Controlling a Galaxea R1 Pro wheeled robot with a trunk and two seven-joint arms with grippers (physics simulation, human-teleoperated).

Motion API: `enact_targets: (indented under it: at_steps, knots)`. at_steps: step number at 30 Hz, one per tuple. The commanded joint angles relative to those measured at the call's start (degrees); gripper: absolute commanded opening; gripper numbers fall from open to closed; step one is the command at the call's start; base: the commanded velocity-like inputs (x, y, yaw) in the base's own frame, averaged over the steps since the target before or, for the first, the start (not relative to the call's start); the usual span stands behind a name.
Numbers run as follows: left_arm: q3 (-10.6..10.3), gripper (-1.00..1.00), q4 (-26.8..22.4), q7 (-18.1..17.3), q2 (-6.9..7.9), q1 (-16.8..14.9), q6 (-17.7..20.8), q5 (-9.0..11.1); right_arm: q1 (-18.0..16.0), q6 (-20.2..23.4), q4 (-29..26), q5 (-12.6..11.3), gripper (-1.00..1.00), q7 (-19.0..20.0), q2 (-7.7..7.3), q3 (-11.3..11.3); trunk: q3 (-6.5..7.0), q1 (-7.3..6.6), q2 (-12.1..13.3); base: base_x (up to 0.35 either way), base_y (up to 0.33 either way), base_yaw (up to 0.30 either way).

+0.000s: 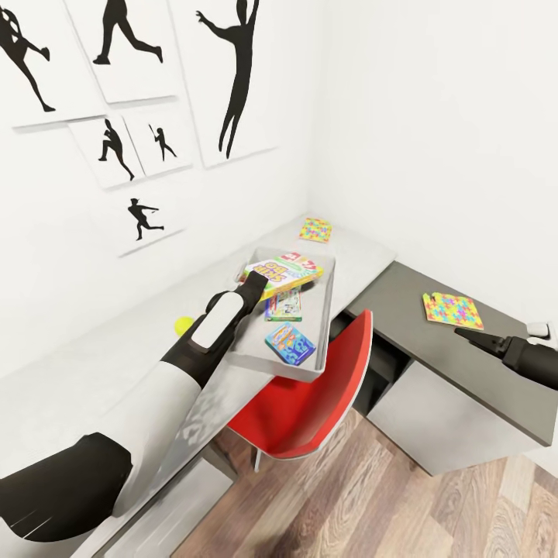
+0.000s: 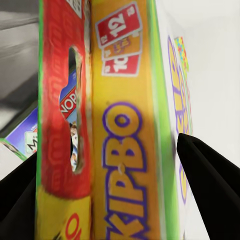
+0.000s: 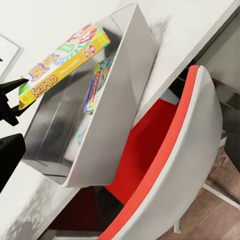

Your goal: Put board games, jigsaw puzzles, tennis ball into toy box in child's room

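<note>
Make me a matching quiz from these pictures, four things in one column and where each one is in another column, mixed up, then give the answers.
Things:
1. Skip-Bo box
2. blue board game
3. tennis ball
4. jigsaw puzzle

Places:
A. lying flat on the floor of the toy box
B. on the dark grey side cabinet
C. held in the left gripper, over the toy box
D. on the pale table beside the left arm, outside the toy box

Pairs: 1-C, 2-A, 3-D, 4-B
</note>
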Motion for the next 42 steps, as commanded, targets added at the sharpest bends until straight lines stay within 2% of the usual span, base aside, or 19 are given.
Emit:
enact_targets:
  at_steps: [1, 11, 17, 25, 42]
  knots:
    - [-0.08, -1.0, -0.07, 0.38, -0.01, -0.04, 0.04, 0.11, -0.06, 0.24, 0.01, 0.46, 1.0, 0.51, 0.01, -0.07, -0.11, 0.03, -0.11, 0.0, 0.0, 0.0]
    - [-0.08, -1.0, -0.06, 0.38, -0.1, -0.03, 0.04, 0.3, -0.06, 0.24, 0.01, 0.47, 1.0, 0.51, 0.04, -0.07, -0.16, 0.03, -0.11, 0.0, 0.0, 0.0]
    - [-0.15, -1.0, -0.06, 0.36, -0.12, -0.05, 0.0, 2.51, -0.06, 0.24, 0.01, 0.49, 1.0, 0.51, 0.05, -0.07, -0.16, 0.03, -0.11, 0.0, 0.0, 0.0]
    - [-0.9, -1.0, -0.06, 0.31, -0.08, -0.11, 0.02, 4.01, -0.06, 0.24, 0.01, 0.47, 1.0, 0.51, -0.03, -0.07, -0.26, 0.03, -0.11, 0.0, 0.0, 0.0]
    - [-1.29, -1.0, 0.02, 0.3, 0.03, -0.12, 0.03, 4.63, -0.06, 0.24, 0.01, 0.47, 1.0, 0.51, -0.2, -0.07, -1.53, 0.03, -0.11, 0.0, 0.0, 0.0]
